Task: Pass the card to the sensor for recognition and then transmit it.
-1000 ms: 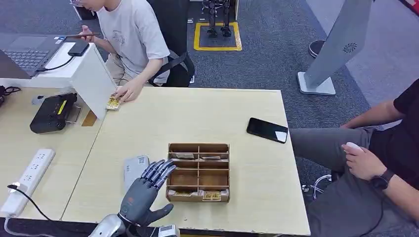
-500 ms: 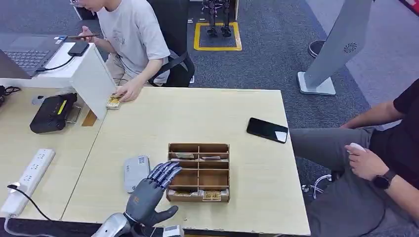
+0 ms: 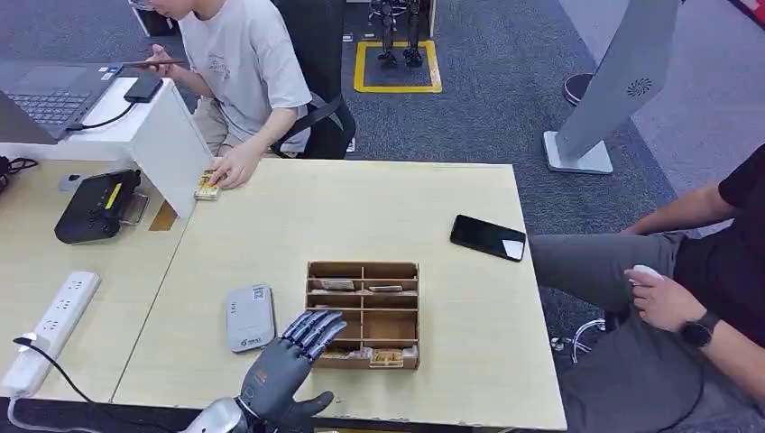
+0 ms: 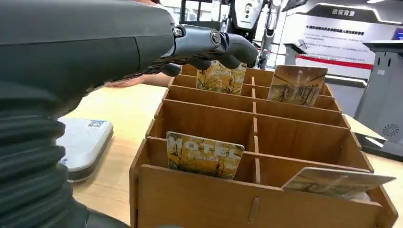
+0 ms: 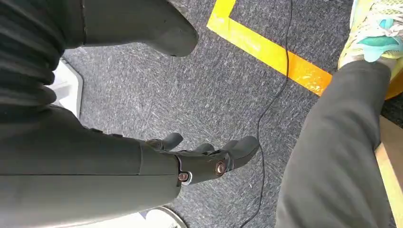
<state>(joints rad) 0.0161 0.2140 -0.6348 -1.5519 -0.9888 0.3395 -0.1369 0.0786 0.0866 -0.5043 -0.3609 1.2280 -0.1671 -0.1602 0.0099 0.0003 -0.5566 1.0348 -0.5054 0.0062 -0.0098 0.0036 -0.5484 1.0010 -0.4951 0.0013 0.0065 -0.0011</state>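
Head view, lower centre of the frame: the left hand hovers over the near left corner of the brown wooden divided card box, fingers spread apart and holding nothing. A yellow printed hotel card stands in the box's near compartment in the left wrist view, lower centre. Just left of the box lies the flat grey rounded card sensor on the pale wooden counter. Right wrist view: the right hand hangs above grey carpet, fingers loosely apart, empty.
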